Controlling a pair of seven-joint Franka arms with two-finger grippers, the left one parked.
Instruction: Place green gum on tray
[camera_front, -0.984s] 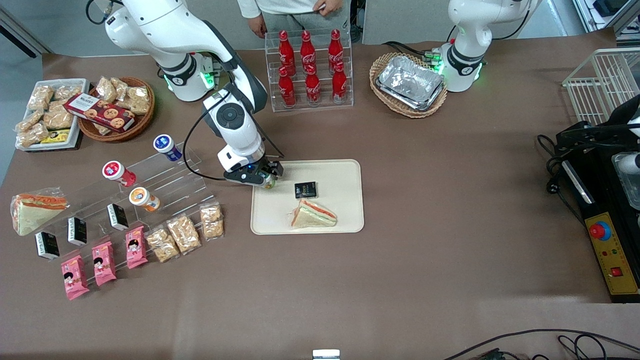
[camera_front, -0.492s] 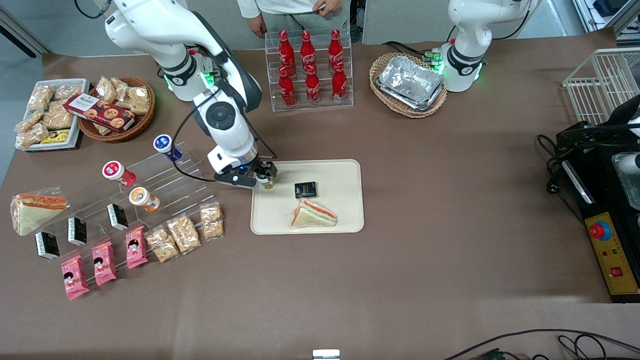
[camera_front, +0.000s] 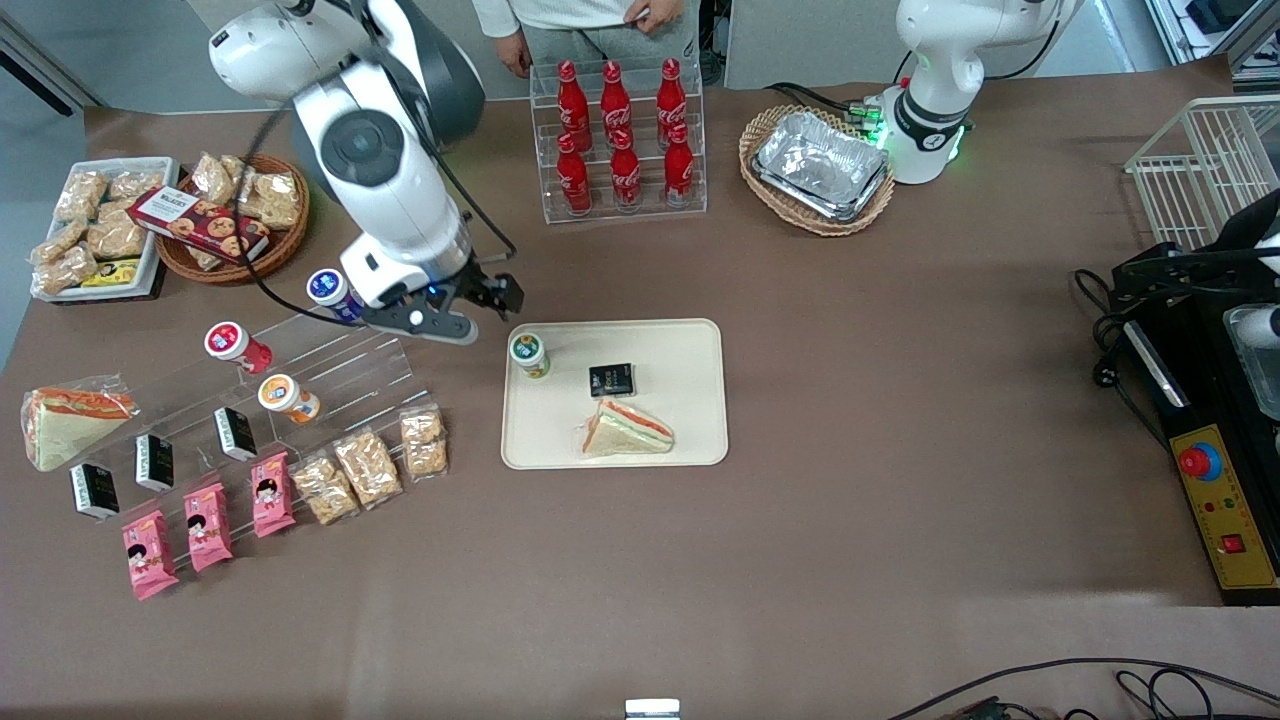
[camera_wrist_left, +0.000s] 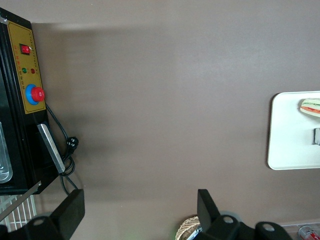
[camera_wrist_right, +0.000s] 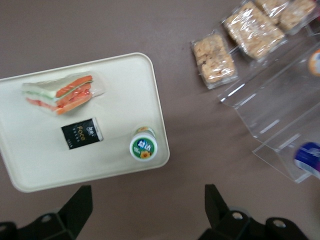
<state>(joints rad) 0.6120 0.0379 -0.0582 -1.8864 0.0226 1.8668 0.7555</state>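
The green gum (camera_front: 529, 353) stands upright on the cream tray (camera_front: 680, 430), in the tray's corner nearest the working arm and farthest from the front camera. In the right wrist view the green gum (camera_wrist_right: 143, 146) shows its green-and-white lid, on the tray (camera_wrist_right: 125, 90). My right gripper (camera_front: 478, 303) is open and empty, raised above the table just off the tray, farther from the front camera than the gum. In the right wrist view the gripper (camera_wrist_right: 148, 205) hangs over bare brown table beside the tray's rim.
A wrapped sandwich (camera_front: 628, 428) and a small black box (camera_front: 611, 380) lie on the tray. A clear acrylic step rack (camera_front: 330, 360) with blue-lidded (camera_front: 330, 290), red-lidded (camera_front: 232, 343) and orange-lidded (camera_front: 284, 396) bottles stands toward the working arm's end. Snack packs (camera_front: 370, 465) lie nearer the front camera. A cola bottle rack (camera_front: 620, 140) stands farther back.
My gripper has let go of the green gum, risen and drawn back off the tray toward the working arm's base. The gum now stands on the tray.
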